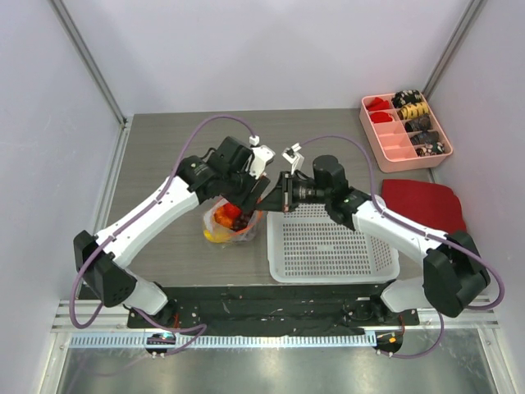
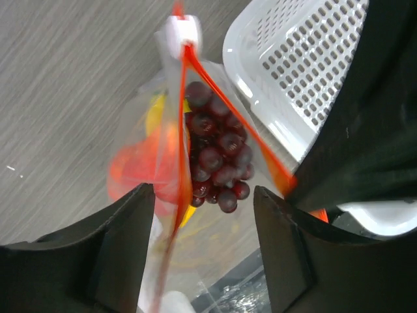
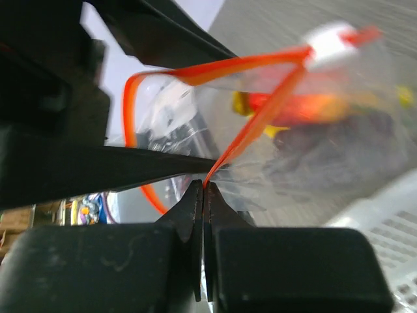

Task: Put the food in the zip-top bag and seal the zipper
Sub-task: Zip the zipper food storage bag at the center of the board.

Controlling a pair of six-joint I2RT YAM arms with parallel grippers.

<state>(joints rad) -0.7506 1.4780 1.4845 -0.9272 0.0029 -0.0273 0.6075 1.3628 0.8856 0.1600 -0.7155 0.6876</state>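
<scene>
The clear zip-top bag (image 1: 227,224) stands on the table left of the basket, with orange and yellow food in it. In the left wrist view its orange-red zipper (image 2: 184,111) is spread in a V from the white slider (image 2: 182,32). The dark purple grape cluster (image 2: 216,156) sits between the two strips, above the yellow banana (image 2: 155,114) and a red-orange fruit (image 2: 133,171). My left gripper (image 2: 203,192) is open and empty just above the grapes. My right gripper (image 3: 205,186) is shut on the zipper strip (image 3: 254,127) at the mouth's end and holds it up.
A white perforated basket (image 1: 332,244) lies right of the bag, and its rim is close in the left wrist view (image 2: 293,59). A pink compartment tray (image 1: 396,144) with rolled cloths stands at the back right. A red cloth (image 1: 422,203) lies at the right.
</scene>
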